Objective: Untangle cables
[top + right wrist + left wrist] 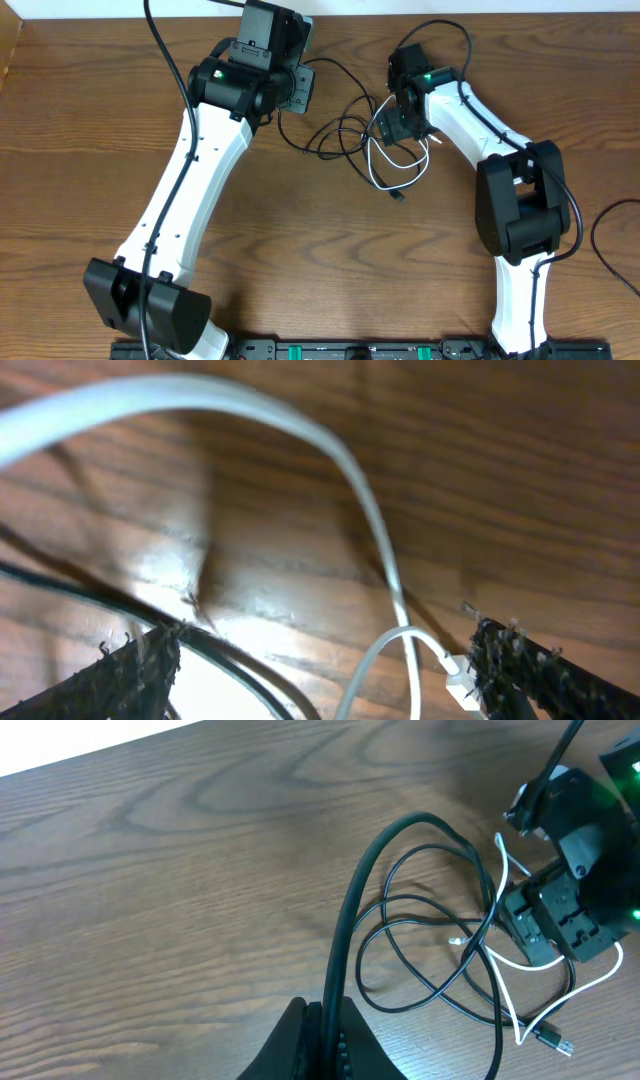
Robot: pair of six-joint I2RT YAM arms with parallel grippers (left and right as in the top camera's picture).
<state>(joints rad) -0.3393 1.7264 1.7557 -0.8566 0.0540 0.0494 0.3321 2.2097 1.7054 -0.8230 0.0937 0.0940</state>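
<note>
The black cable [338,132] lies in loops on the wooden table between my two arms, crossed with the white cable [398,172]. My left gripper [288,106] is shut on the black cable [345,935], which runs from its jaws [325,1042] out to the loops. The white cable [500,975] crosses those loops beside my right gripper [560,915]. My right gripper [393,125] sits low over the tangle. Its fingers [330,675] are open, with the white cable [375,525], its white plug [460,682] and a black strand [235,660] between them.
A black plug end [397,196] lies at the near edge of the tangle. Thicker black arm wires run along both arms [470,60]. The table's far edge [120,8] is just behind the left arm.
</note>
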